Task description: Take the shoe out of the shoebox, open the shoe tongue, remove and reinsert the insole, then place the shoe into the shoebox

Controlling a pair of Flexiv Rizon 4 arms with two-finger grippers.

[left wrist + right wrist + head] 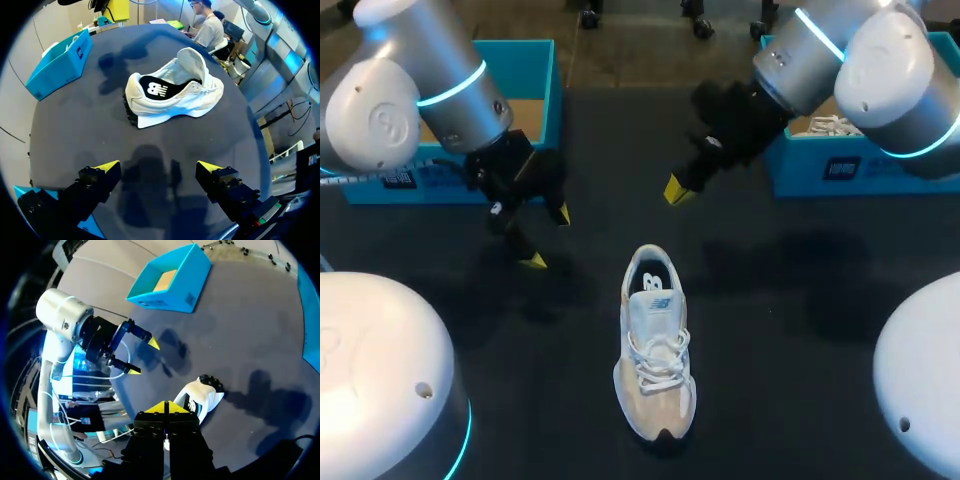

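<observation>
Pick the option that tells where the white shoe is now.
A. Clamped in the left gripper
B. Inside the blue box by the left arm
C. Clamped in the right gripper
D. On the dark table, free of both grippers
D: the shoe lies on the table, apart from the open left gripper and the right gripper, which is shut on nothing.

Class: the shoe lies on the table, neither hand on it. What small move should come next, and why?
Probably bring the right hand toward the shoe to hold its heel steady. The shoe lies free on the table, its insole in place, neither hand touches it, and the right hand is shut.
</observation>
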